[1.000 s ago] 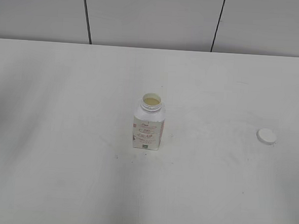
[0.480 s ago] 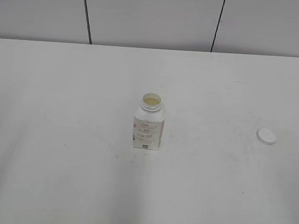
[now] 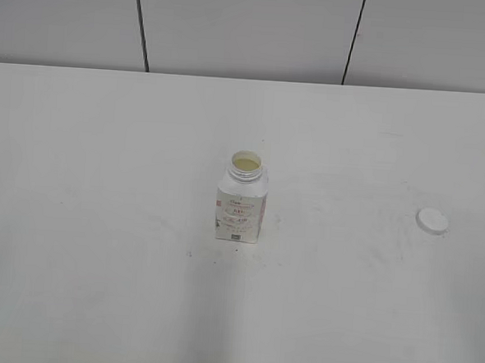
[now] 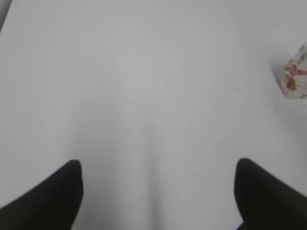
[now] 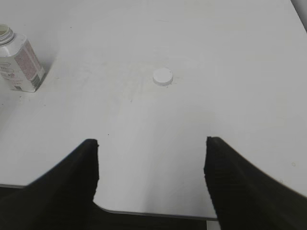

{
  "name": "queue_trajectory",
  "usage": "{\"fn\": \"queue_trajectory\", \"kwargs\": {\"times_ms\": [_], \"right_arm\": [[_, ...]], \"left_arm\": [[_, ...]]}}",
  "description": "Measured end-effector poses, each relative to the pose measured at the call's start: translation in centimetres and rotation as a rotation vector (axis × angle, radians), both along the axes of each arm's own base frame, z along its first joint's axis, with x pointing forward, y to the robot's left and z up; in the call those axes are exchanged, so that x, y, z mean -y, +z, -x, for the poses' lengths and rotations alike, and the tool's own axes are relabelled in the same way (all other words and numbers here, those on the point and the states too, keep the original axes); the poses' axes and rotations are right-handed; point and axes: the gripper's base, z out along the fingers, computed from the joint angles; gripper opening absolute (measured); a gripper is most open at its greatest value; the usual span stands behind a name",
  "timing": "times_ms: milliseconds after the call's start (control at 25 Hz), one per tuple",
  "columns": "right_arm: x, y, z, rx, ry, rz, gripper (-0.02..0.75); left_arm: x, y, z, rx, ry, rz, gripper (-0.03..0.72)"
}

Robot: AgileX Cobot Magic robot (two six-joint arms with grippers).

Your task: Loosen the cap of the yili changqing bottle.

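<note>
One yili changqing bottle (image 3: 241, 204) stands upright near the middle of the white table (image 3: 100, 222), its wide neck uncovered so that the pale contents show at the mouth. Its label carries pink edging and small dark print on the side facing the exterior camera. One cap (image 3: 432, 220), round, white and flat-topped, lies on the table well apart from the bottle, to the bottle's right in the exterior view and at about the same depth. Nothing touches either item.

In the right wrist view the bottle (image 5: 19, 60) sits at the upper left and the cap (image 5: 162, 76) lies farther right of it, both ahead of the right gripper (image 5: 151, 182), whose two dark fingers are spread wide with only bare table between them. In the left wrist view only a corner of the bottle (image 4: 295, 76) shows at the right edge; the left gripper (image 4: 158, 196) hovers over bare table, its two fingers also spread wide and holding nothing.
</note>
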Motion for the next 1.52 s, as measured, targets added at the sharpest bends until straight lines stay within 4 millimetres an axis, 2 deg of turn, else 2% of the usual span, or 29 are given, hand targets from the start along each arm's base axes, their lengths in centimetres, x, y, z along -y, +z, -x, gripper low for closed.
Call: {"fn": "queue_trajectory", "kwargs": {"times_ms": [280, 640, 1520], "right_arm": [[0.0, 0.0, 0.0, 0.0, 0.0, 0.0, 0.545], [0.0, 0.0, 0.0, 0.0, 0.0, -0.001, 0.545], [0.0, 0.0, 0.0, 0.0, 0.0, -0.001, 0.545]], "left_arm": [[0.0, -0.2, 2.2, 0.112, 0.049, 0.033, 0.587], [0.8, -0.4, 2.2, 0.108, 0.028, 0.05, 0.587], [0.7, -0.4, 2.2, 0.106, -0.034, 0.047, 0.585]]}}
